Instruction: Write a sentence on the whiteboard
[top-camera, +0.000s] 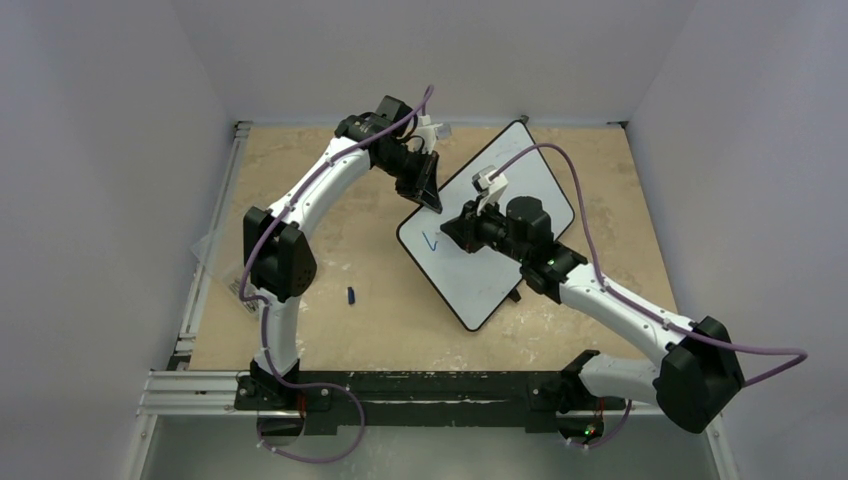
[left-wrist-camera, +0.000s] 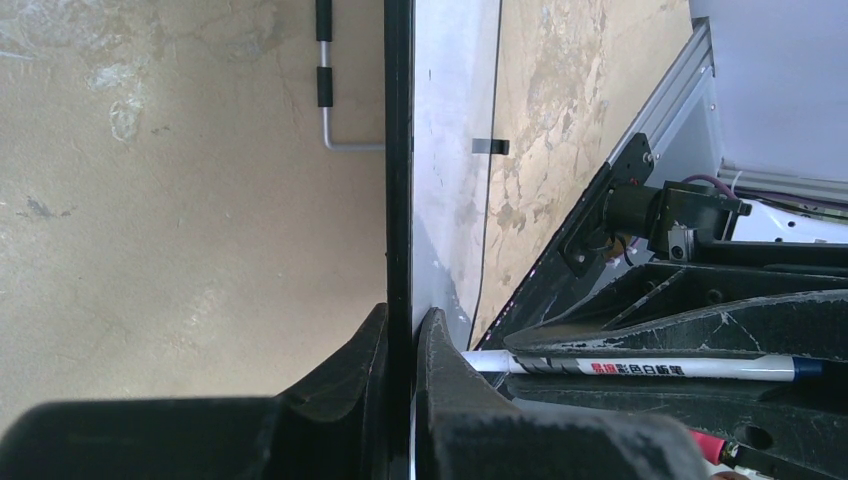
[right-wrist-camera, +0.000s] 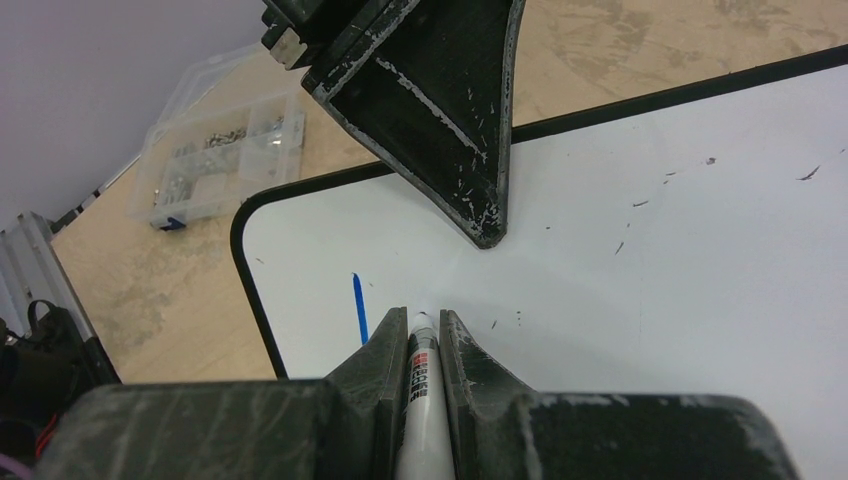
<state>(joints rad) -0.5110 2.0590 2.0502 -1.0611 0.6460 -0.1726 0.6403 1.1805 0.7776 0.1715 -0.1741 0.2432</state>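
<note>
The whiteboard sits mid-frame in the top view, turned on the diagonal on the tan table. The left gripper is clamped on the board's upper-left edge, and the left wrist view shows its fingers squeezing the black rim from both sides. The right gripper reaches in from the lower right over the board's left part, clenched around a white marker whose tip points down at the white surface. Just left of that tip, the sentence is so far one small blue V-shaped mark near the board's left corner. A small blue piece lies on the table, lower left of the board and apart from it. A clear parts box shows upper left in the right wrist view.
</note>
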